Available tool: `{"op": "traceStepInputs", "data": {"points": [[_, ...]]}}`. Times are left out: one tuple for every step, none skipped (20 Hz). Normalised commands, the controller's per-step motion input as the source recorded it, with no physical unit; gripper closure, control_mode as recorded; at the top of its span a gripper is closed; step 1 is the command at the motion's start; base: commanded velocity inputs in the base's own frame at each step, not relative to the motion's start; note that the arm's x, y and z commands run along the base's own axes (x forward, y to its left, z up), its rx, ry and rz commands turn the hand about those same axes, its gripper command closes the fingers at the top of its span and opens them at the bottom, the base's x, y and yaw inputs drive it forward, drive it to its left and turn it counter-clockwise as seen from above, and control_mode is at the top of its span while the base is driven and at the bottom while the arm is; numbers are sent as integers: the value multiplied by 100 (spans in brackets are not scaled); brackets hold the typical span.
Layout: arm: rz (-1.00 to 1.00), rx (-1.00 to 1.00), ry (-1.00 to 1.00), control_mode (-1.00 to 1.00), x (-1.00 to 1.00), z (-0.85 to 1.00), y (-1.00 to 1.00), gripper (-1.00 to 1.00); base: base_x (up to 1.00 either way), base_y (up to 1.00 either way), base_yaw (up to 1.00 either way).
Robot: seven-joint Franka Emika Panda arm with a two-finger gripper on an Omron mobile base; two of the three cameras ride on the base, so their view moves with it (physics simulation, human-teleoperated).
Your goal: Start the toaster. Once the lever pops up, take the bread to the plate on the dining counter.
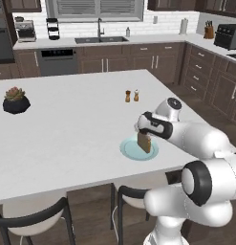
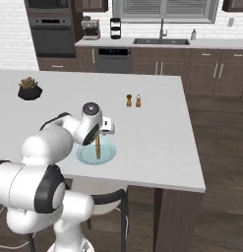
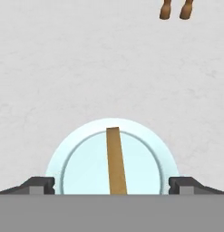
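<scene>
The bread (image 3: 115, 161) stands on edge on the pale blue plate (image 3: 145, 140), roughly across its middle, and the plate sits on the white worktop (image 1: 67, 129) of the dining island, near the edge closest to the robot. The gripper (image 3: 111, 185) hangs directly above the slice with its fingers spread wide, one on each side and well clear of the crust, so nothing is gripped; the hand view shows open plate between each fingertip and the bread. In the two base views the slice looks upright under the hand, its lower edge on the plate. Judging from this, the carrying part looks done: the toast is on the plate at the right worktop. What seems left is only for the arm to lift away, and whether the slice will stand or tip flat cannot be told. Two small brown shakers (image 1: 132, 96) stand further along, and a potted succulent (image 1: 16, 100) well apart to the far side.
</scene>
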Motion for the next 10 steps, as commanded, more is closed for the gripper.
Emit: {"op": "traceStepInputs", "data": {"points": [[-3, -2, 5, -100, -38, 38, 0, -100, 0, 0, 0], [-6, -3, 2, -100, -59, 41, 0, -100, 0, 0, 0], [-8, -5, 4, -100, -46, 44, 0, -100, 0, 0, 0], [-9, -3, 8, -100, -49, 61, 0, -100, 0, 0, 0], [-10, -5, 9, -100, -51, 61, 0, -100, 0, 0, 0], [-12, -7, 9, -100, -49, 63, 6, -100, 0, 0, 0], [-14, -9, 6, -100, -81, 71, 9, -100, 0, 0, 0], [-15, -10, 4, -100, -84, 60, 13, -100, 0, 0, 0], [-12, -8, 8, -100, -74, 61, 4, -100, 0, 0, 0], [-11, -6, 9, -100, -74, 65, 1, -100, 0, 0, 0]]}}
